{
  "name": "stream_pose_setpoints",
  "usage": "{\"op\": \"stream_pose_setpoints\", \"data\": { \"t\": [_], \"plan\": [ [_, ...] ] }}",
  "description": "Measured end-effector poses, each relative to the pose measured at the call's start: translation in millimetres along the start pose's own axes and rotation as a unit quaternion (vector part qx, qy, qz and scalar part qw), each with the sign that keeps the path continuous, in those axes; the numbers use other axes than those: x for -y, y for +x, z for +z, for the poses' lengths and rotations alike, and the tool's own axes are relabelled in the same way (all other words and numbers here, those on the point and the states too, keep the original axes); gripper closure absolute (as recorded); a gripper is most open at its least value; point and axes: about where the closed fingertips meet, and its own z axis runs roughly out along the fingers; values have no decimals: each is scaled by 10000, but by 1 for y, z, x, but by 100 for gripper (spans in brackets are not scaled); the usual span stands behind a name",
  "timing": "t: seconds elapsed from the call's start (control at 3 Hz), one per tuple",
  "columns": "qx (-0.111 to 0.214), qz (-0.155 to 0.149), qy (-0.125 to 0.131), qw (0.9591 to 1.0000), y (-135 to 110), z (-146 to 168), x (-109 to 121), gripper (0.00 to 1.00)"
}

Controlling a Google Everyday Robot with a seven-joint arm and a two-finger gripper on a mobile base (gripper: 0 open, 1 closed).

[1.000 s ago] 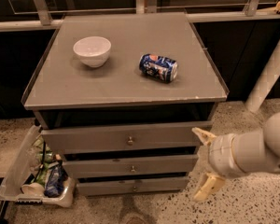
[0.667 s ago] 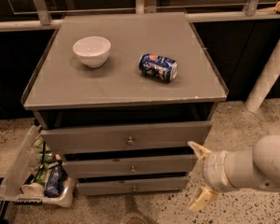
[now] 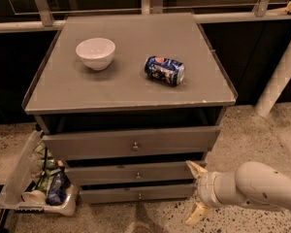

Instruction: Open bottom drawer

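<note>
The bottom drawer is the slimmest grey front of three, lowest in the cabinet, with a tiny round metal knob. It looks closed. My gripper comes in from the lower right, at the right end of the middle and bottom drawer fronts. Its two cream fingers are spread apart, one up by the middle drawer and one down near the floor. It holds nothing and is well right of the knob.
The grey cabinet top bears a white bowl and a blue soda can lying on its side. A clear bin of snacks stands on the floor at the left. A white post is at the right.
My arm and gripper have dropped lower and shifted a little left, from beside the middle drawer down to the level of the bottom drawer. The drawers have not moved.
</note>
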Motion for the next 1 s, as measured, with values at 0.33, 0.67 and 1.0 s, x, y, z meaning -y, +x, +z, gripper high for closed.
{"op": "stream_pose_setpoints", "data": {
  "t": [0.33,0.67,1.0],
  "plan": [
    [0,0,0,10000,0,0,0,0],
    [-30,69,-130,9999,4,9,-3,0],
    [-3,31,-304,9995,14,33,-11,0]
  ]
}}
